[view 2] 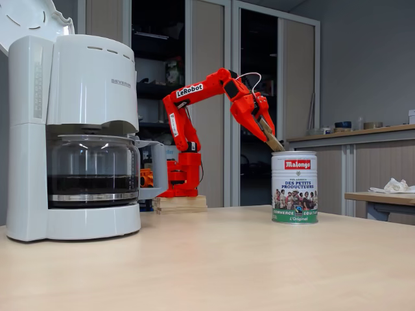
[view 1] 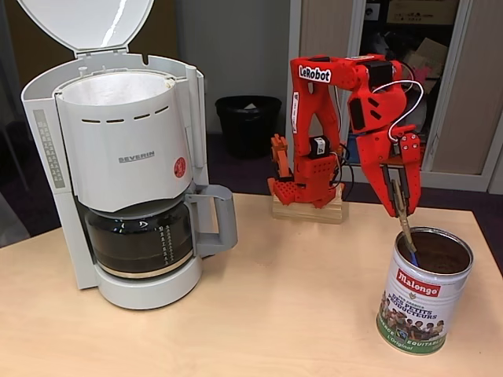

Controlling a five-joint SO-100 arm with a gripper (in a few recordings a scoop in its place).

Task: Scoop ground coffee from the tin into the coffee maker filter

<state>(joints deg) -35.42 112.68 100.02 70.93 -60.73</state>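
The shiny Malongo tin (view 1: 423, 305) (view 2: 294, 188) stands open at the table's right side, with dark ground coffee (view 1: 442, 251) visible inside. My red gripper (view 1: 401, 200) (view 2: 268, 134) hangs just over the tin's rim, shut on a wooden scoop handle (view 1: 405, 224) (view 2: 273, 141) that slants down into the tin. The scoop's lower end (view 1: 413, 256) is in the coffee. On the left stands the white Severin coffee maker (view 1: 130, 157) (view 2: 78, 84) with its lid (view 1: 86, 22) raised. The white paper filter (view 1: 118, 86) lines its top basket.
A glass carafe (view 1: 137, 236) (view 2: 93, 170) holding some dark liquid sits under the basket. The arm's base stands on a wooden block (view 1: 310, 210) at the table's back edge. A black bin (view 1: 247, 122) is on the floor behind. Bare tabletop (view 1: 291, 298) lies between machine and tin.
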